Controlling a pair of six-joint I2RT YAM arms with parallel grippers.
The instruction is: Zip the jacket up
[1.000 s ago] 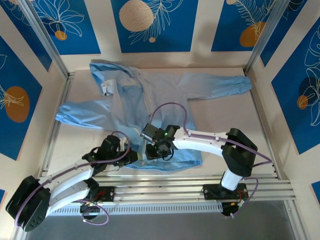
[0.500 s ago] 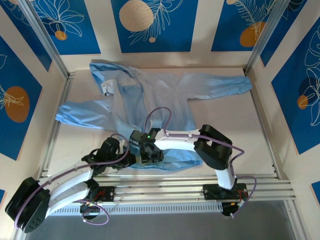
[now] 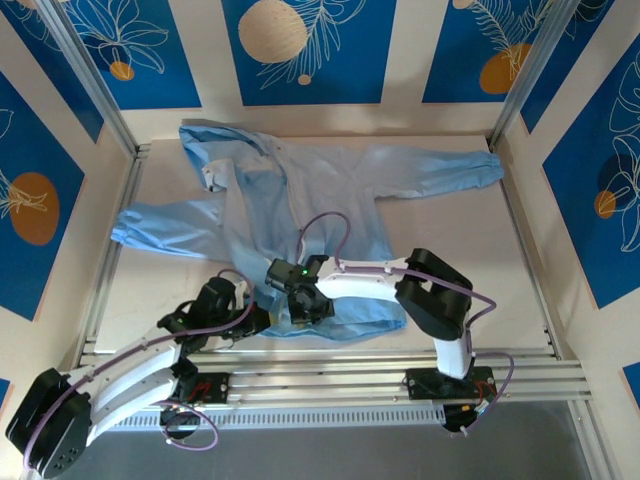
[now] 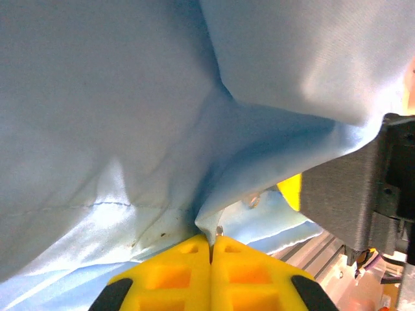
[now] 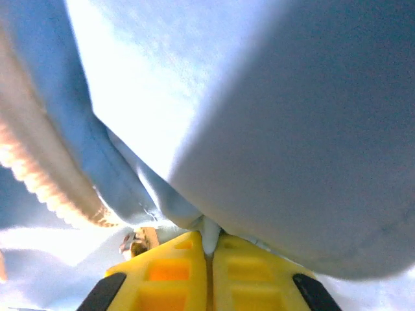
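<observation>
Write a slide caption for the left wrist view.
Left pincer shut on a small fold of the light-blue jacket, the cloth rising above it.

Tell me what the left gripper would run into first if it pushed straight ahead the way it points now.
The jacket itself: the left gripper is shut on a pinch of its blue fabric, and more folds rise directly ahead of the fingertips. What lies behind the cloth is hidden.

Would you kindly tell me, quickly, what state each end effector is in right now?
Left end effector: closed, pinching the jacket fabric.
Right end effector: closed, pinching the jacket fabric.
</observation>
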